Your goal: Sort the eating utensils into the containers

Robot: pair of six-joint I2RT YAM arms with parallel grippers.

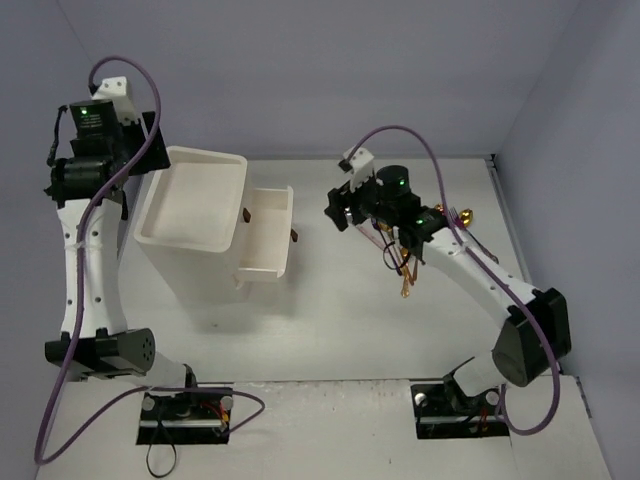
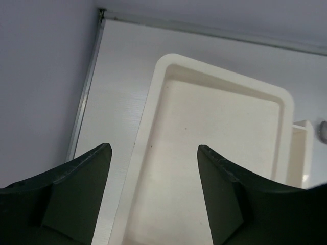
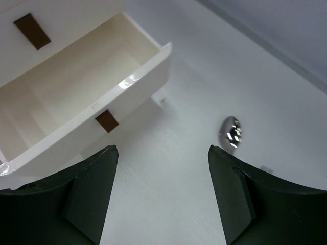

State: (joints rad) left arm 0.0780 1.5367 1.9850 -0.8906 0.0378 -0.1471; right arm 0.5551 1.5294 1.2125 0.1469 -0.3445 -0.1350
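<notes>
Right claw [image 3: 162, 150]: jaws wide apart, nothing between them, nothing held. It hangs above the surface [image 1: 340, 330], to the right of the white box [image 1: 185, 265]. In its wrist view one silver spoon bowl [image 3: 232, 131] lies on the surface just past the tip of one finger [image 3: 232, 194], apart from it. The spoon's handle is not visible. The lower drawer [image 3: 76, 87] sits ahead on the other side, pulled out and well apart from the spoon.

Left claw [image 2: 153, 150]: jaws also wide apart, nothing held. It hovers over the white box's recessed top, and the top's left rim runs through the gap between the fingers. A small shiny bit shows at the far right edge of that view, too little to name.

Counts:
- claws: 2
- drawers showing their insides from above: 1, the lower one, sticking out to the right
- brown handles [image 3: 107, 121]: 2, one per drawer front
- silver spoon bowl: 1
- gold utensils [image 1: 404, 283]: at least two gold ends poke out from under the right arm in the top view; the arm hides the rest, so I cannot tell the total. They lie on the surface, well right of the drawers.
</notes>
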